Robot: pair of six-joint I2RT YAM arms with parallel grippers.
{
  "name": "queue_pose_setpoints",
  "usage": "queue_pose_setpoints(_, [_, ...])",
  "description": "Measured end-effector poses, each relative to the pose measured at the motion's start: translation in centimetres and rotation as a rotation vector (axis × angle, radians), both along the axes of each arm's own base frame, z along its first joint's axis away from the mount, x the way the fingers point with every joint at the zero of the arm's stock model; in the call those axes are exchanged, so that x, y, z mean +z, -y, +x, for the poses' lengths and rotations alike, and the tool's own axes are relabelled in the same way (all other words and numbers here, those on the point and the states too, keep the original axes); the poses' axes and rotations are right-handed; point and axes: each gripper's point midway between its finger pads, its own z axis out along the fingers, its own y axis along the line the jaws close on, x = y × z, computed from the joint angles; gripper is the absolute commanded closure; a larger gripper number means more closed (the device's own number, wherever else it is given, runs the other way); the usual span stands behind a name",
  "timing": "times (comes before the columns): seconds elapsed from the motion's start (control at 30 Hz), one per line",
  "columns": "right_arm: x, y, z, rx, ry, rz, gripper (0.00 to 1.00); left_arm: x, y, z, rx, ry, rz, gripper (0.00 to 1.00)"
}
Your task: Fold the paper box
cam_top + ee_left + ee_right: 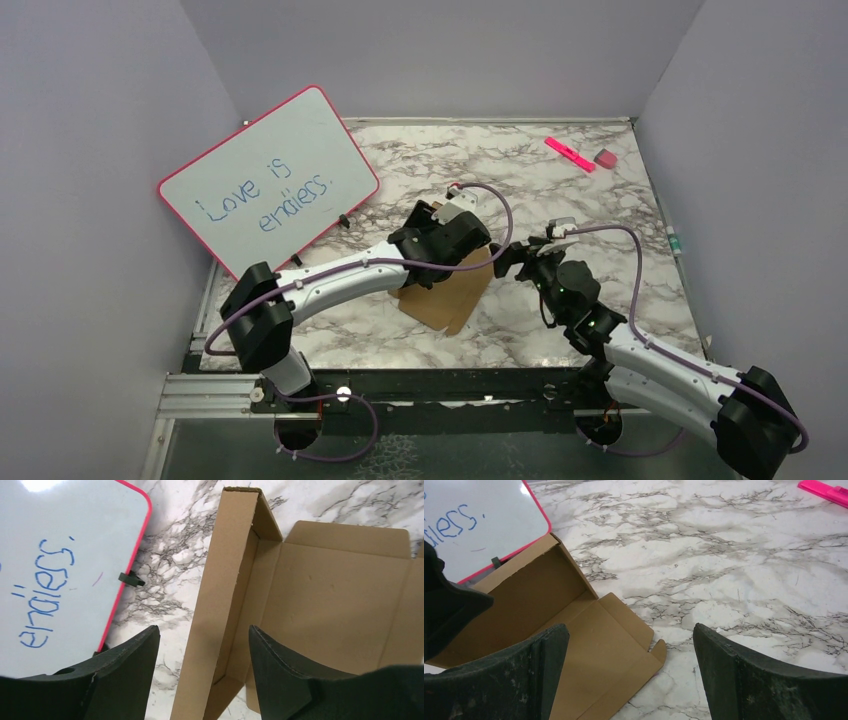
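Note:
The paper box point(450, 292) is a brown cardboard die-cut sheet lying on the marble table, mostly hidden under my left arm in the top view. In the left wrist view one long side wall point(220, 595) stands upright and the base panel point(340, 605) lies flat. My left gripper point(204, 645) is open, its jaws straddling that upright wall without touching it. In the right wrist view the box point(589, 650) lies at lower left with a flat flap and tab. My right gripper point(631, 660) is open and empty beside the flap's edge. In the top view only the left point(455, 235) gripper is over the box; the right is just right of it.
A pink-framed whiteboard point(268, 180) with blue writing leans at the back left, close to the box; it also shows in the left wrist view point(60, 560). A pink marker point(570, 154) and a small pink eraser point(605, 158) lie at the back right. Grey walls enclose the table.

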Motion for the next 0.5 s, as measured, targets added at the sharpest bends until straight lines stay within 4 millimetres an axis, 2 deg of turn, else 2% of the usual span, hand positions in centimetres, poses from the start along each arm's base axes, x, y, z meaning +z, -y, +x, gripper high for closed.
queue_pose_setpoints(0.23, [0.0, 0.5, 0.2, -0.028, 0.003, -0.002, 0.01, -1.2, -0.1, 2.1, 0.049, 0.058, 0.18, 0.42])
queue_pose_setpoints(0.5, [0.5, 0.8, 0.0, -0.036, 0.018, 0.011, 0.02, -2.3, -0.7, 3.2, 0.079, 0.088, 0.342, 0.68])
